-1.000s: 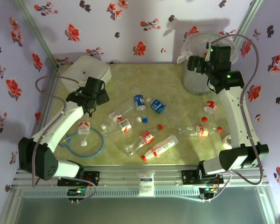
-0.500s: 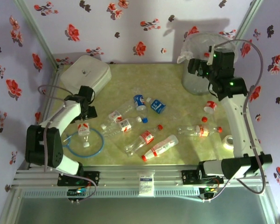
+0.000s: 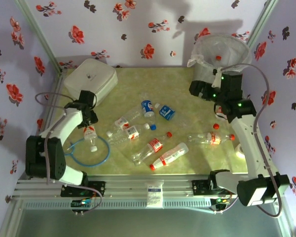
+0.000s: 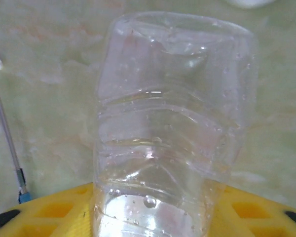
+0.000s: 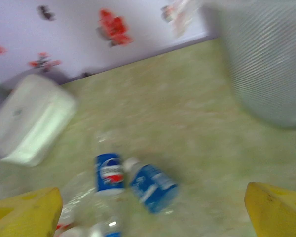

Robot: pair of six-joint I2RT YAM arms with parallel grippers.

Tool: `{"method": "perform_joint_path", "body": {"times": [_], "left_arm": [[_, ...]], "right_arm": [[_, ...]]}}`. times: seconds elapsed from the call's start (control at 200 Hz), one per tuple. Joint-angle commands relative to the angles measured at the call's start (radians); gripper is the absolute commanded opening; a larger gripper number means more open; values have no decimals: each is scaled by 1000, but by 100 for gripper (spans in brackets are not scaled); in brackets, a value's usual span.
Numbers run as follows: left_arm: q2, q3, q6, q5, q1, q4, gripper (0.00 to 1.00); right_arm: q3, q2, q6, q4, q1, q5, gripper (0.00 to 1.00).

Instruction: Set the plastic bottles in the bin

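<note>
A clear bottle (image 4: 167,123), crumpled and ribbed with droplets inside, is seen running up the middle of the left wrist view, its lower end set between the yellow fingers (image 4: 54,212). In the top view the same bottle (image 3: 90,133), marked by a red-white label, lies at the left of the table, at the edge of a blue hoop (image 3: 101,158). The left gripper (image 3: 88,122) is closing on it, the jaws half open on both of its sides. The other plastic bottles (image 3: 155,145) are scattered over the middle of the green table (image 3: 187,98), some flattened, with red or blue caps; two blue-labelled bottles (image 3: 166,112) lie together near the centre. The bin (image 3: 205,74), round and translucent with a bag folded over its rim, stands at the upper right, a red cap visible inside. Just below and left of it the right gripper (image 3: 193,90) is held with jaws spread wide and nothing between them, its yellow fingertips (image 5: 24,212) showing at the lower corners of the right wrist view
</note>
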Motion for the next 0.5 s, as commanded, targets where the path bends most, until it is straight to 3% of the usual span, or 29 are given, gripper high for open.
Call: {"method": "perform_joint_path", "body": {"times": [0.0,0.155,0.295,0.495], "left_arm": [[-139,56,2,36,6,-38,50],[-275,60,-72,203,5,7,48],[-352,-91,-308,478,-66,383,47],[-344,-166,-496,488,-233,667,47]], "right_arm": [[-47,-18,105,148,51,-306,95],[-10,-2,9,110,218,-272,93],[52,76,-12,83,365,-249,90],[47,204,60,181,552,-222,78]]}}
